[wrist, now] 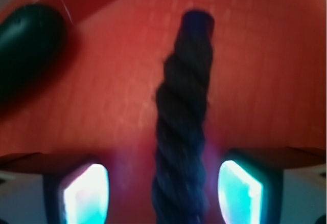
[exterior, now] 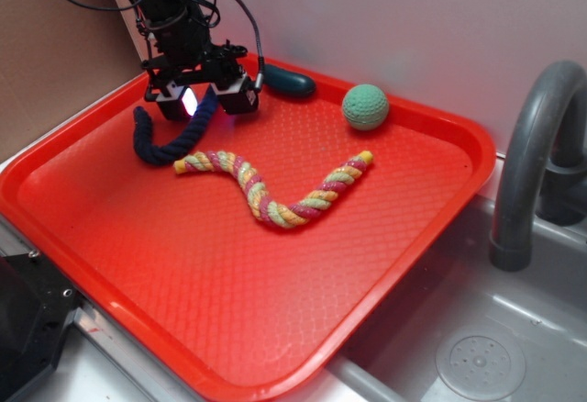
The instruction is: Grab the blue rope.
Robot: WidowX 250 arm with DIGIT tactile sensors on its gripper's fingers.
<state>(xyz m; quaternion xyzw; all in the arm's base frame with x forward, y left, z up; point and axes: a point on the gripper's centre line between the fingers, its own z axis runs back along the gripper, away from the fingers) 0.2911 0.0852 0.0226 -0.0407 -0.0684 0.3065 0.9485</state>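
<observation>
Rope (exterior: 167, 142), the navy one, sits at the back left of the red tray (exterior: 303, 329), curled in a kind of J with one end poking up between the gripper's (exterior: 205, 101) fingers. From the wrist view the rope (wrist: 181, 132) runs straight up the middle, with a glowing pad on each side and a clear gap to both, so the jaws are apart and not squeezing it. It's blurry, but the twist of the strands shows fine. Just in front of it lies the pink-yellow-green rope (exterior: 275, 195), snaking toward the right; its left end is near the navy one, can't tell if they touch. Behind the gripper, by the tray's back rim, there's a dark teal lump (exterior: 288, 82), and further right a green ball (exterior: 365, 106). Off the tray's right side is a grey sink (exterior: 477, 347) with a faucet (exterior: 532, 145)
</observation>
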